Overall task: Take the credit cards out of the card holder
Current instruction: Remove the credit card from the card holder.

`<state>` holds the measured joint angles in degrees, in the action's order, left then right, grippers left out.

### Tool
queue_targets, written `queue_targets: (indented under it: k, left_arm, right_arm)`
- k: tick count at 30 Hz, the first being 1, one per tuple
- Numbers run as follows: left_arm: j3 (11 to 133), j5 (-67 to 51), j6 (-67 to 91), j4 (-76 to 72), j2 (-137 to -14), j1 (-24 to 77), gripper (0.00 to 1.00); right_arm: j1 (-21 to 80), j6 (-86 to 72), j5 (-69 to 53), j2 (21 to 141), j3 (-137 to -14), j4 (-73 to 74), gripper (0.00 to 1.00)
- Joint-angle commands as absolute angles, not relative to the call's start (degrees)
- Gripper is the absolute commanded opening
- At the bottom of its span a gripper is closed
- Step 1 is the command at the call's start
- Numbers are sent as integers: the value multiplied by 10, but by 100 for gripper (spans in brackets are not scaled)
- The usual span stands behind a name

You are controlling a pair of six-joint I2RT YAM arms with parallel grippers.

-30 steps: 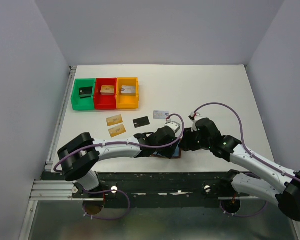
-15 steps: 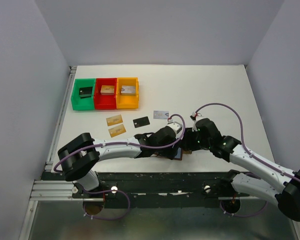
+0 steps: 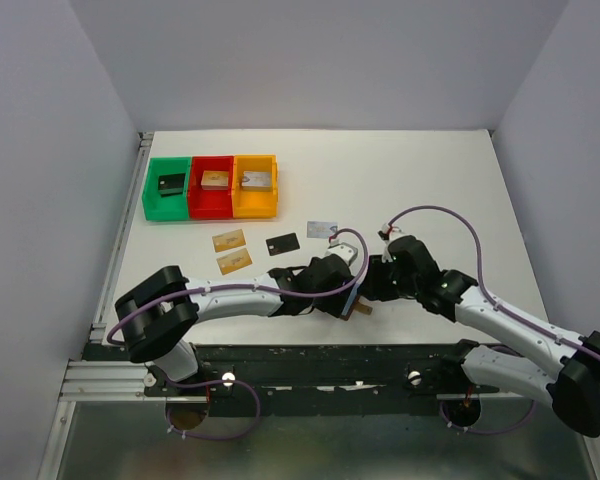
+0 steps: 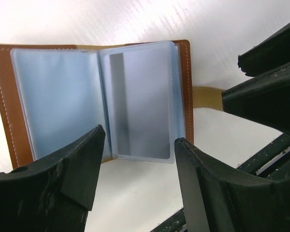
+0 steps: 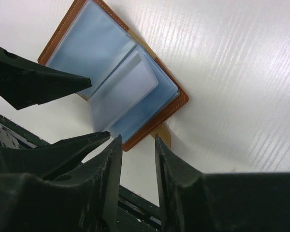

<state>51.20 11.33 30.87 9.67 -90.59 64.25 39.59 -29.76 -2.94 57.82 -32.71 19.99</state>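
The card holder (image 4: 94,99) lies open on the white table, brown leather with pale blue sleeves. A whitish card with a grey stripe (image 4: 140,104) sits in its right sleeve. My left gripper (image 4: 140,152) is open, its fingertips either side of that sleeve's lower edge and touching nothing. My right gripper (image 5: 135,145) is open with a narrow gap, its tips just short of the holder's corner (image 5: 135,137) and snap tab (image 5: 162,135). In the top view both grippers (image 3: 348,295) (image 3: 372,290) cover most of the holder (image 3: 360,309). Loose credit cards lie behind: two tan-gold (image 3: 229,240) (image 3: 234,261) and one whitish (image 3: 322,229).
A black card (image 3: 283,244) lies among the loose cards. Green (image 3: 148,195), red (image 3: 211,161) and orange (image 3: 255,160) bins stand at the back left, each with a card or cards inside. The table's front edge and black rail (image 3: 330,350) are close below the holder.
My right gripper's jaws have narrowed. Both grippers have shifted slightly over the holder, and its brown tab now shows at the near side in the top view.
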Motion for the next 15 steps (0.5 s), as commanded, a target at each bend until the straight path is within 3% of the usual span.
queue_targets:
  k: [1,6,15]
  left_arm:
    - [500,155,321,104,-879,646,72]
    - [497,166,323,107,-871,646,72]
    - [497,196,333,112,-867,646,72]
  right_arm:
    - [391,-302,-52,599,-324,170,36]
    - [392,-303,-69,632,-330,156,23]
    - [391,-305,-88,664,-330,133,21]
